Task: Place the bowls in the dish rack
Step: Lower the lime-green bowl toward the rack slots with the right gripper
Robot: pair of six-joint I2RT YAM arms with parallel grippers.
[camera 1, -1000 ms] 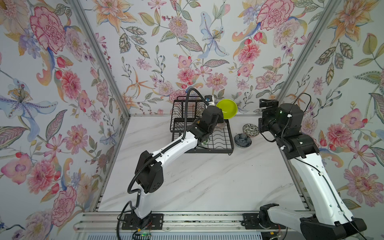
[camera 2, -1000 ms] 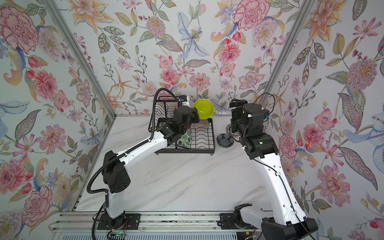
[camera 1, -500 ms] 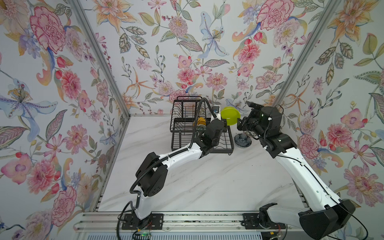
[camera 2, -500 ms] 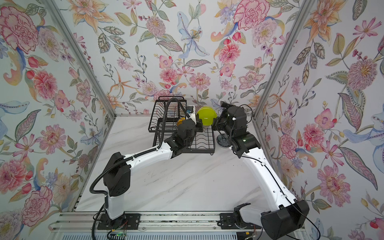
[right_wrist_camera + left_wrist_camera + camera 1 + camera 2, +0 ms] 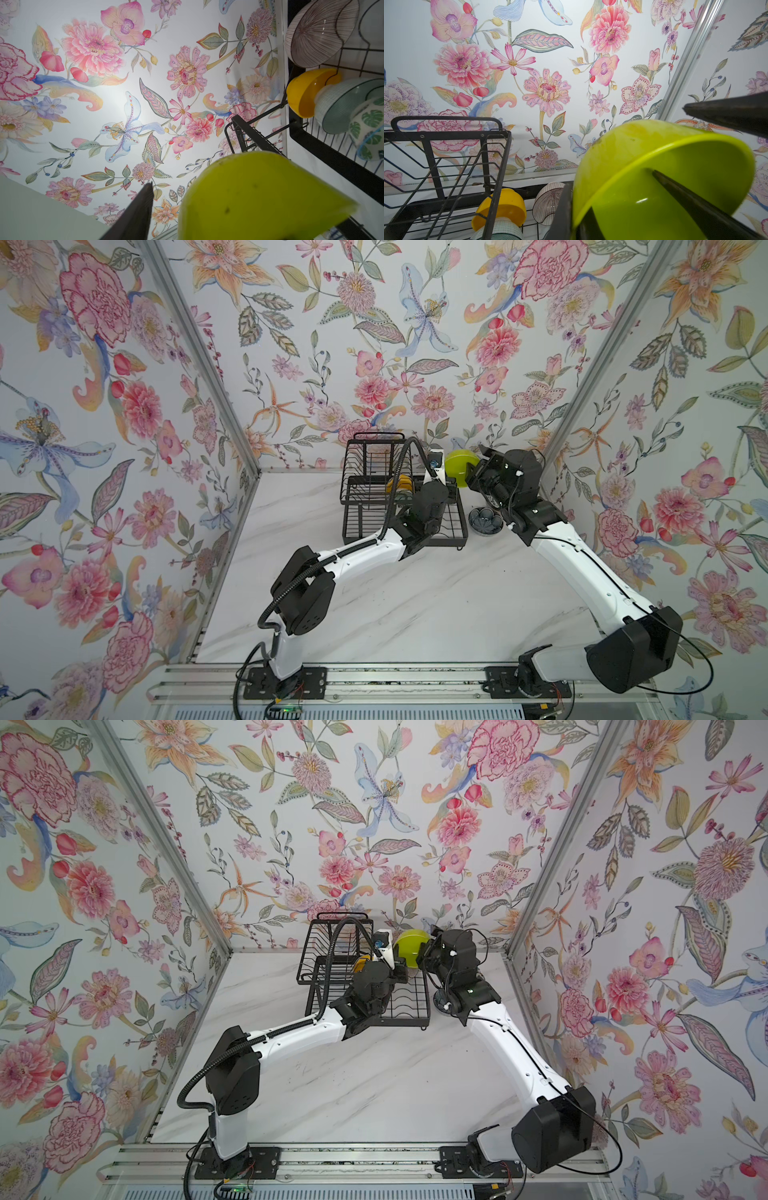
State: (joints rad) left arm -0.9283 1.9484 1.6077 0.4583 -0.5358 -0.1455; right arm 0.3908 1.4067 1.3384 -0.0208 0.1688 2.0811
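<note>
Lime green bowl (image 5: 457, 467) at dish rack (image 5: 357, 540) far right: left gripper (image 5: 448, 482) pinches rim, right gripper (image 5: 470, 472) spread, likely handover.

Seven bowls were counted: lime green bowl (image 5: 633, 158) in the left pincer (image 5: 575, 220); yellow bowl (image 5: 303, 97), aqua bowl (image 5: 336, 112), leaf bowl (image 5: 372, 120), ribbed bowl (image 5: 320, 33) beside it; dark blue bowl (image 5: 484, 520), black-and-white patterned bowl near the right pincer (image 5: 473, 467). One dish rack (image 5: 446, 135) was seen.

The left hand (image 5: 610, 180) gripped a tilted lime green bowl (image 5: 664, 149) just beside the black dish rack (image 5: 496, 158). In the rack's lower tray stood a yellow bowl (image 5: 506, 205), a ribbed bowl (image 5: 550, 199) and a pale aqua bowl (image 5: 504, 228).
</note>
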